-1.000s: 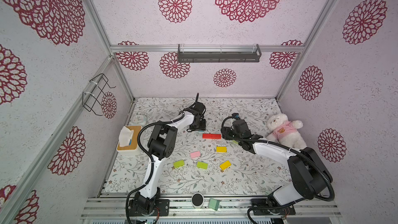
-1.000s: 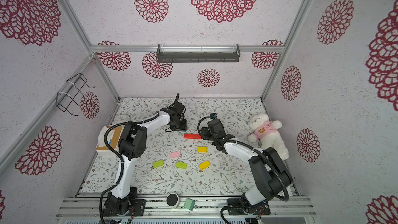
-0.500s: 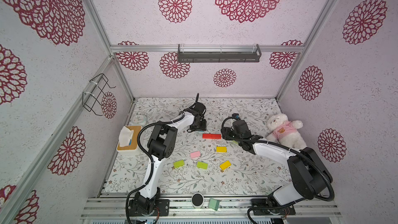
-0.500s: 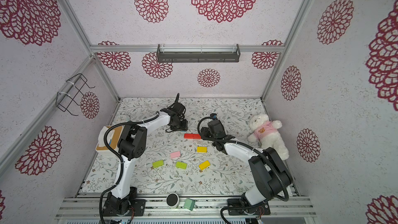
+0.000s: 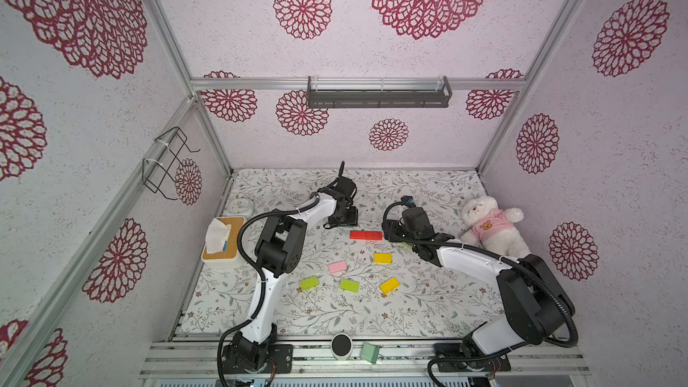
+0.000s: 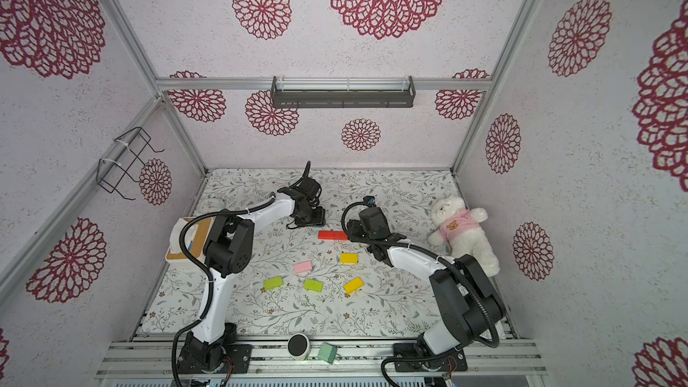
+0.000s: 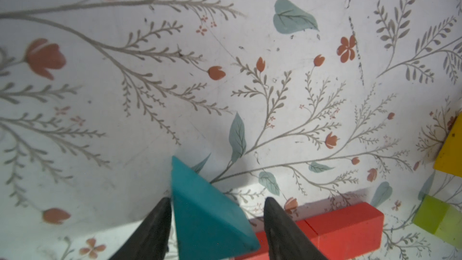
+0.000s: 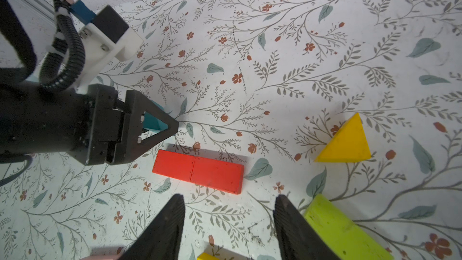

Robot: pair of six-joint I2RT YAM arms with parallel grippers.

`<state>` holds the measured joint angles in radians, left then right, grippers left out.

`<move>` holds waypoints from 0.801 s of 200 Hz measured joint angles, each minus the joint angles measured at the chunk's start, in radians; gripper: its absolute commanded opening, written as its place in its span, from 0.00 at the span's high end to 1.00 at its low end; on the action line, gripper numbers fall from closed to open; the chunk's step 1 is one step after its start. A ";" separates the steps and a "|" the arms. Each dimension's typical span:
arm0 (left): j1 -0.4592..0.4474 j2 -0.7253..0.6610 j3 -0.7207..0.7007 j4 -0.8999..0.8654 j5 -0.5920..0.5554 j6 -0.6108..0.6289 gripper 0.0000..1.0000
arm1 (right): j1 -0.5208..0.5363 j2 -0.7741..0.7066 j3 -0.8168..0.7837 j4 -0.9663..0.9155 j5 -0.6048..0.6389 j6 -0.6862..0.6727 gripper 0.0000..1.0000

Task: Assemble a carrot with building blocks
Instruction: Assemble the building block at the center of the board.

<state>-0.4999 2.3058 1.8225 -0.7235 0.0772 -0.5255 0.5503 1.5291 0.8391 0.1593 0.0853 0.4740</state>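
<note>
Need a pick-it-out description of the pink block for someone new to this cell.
On the floral table mat, find the long red bar of two bricks near the middle. The pink block lies loose on its front-rail side, next to a yellow block and behind two lime-green blocks. It is the only pink piece there.

teal triangle [image 7: 207,211]: its lower part is running off the left wrist picture's edge; in the right wrist view the left claw [image 8: 175,125] is covering all but a sliver of it
red blocks [image 7: 345,228]: one end is passing behind the teal triangle and a claw finger, then off the edge
yellow triangle [image 7: 450,148]: the left wrist picture's edge is cutting it, only one corner is showing
lime-green block [image 8: 342,231]: it is running off the right wrist picture's edge
pink block [image 8: 100,257], yellow block [image 8: 207,256]: only slivers are peeking in at that edge
</note>
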 measured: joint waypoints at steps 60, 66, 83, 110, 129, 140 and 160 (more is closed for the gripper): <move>0.010 0.003 0.044 -0.016 -0.004 0.006 0.48 | 0.000 0.000 0.000 0.000 0.000 0.000 0.39; 0.010 0.003 0.044 -0.016 -0.004 0.006 0.49 | 0.000 0.000 0.000 0.000 0.000 0.000 0.39; 0.010 0.005 0.044 -0.019 -0.004 0.006 0.50 | 0.000 0.000 0.000 0.000 0.000 0.000 0.39; 0.010 0.005 0.043 -0.022 -0.003 0.006 0.53 | 0.000 0.000 0.000 0.000 0.000 0.000 0.39; 0.010 0.005 0.043 -0.023 -0.003 0.005 0.54 | 0.000 0.000 0.000 0.000 0.000 0.000 0.39; 0.010 0.005 0.042 -0.023 -0.003 0.005 0.56 | 0.000 0.000 0.000 0.000 0.000 0.000 0.39; 0.009 0.005 0.038 -0.023 -0.002 0.005 0.57 | 0.000 0.000 0.000 0.000 0.000 0.000 0.39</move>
<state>-0.4911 2.3108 1.8606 -0.7460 0.0757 -0.5205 0.5503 1.5291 0.8391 0.1593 0.0856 0.4740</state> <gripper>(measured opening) 0.436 0.610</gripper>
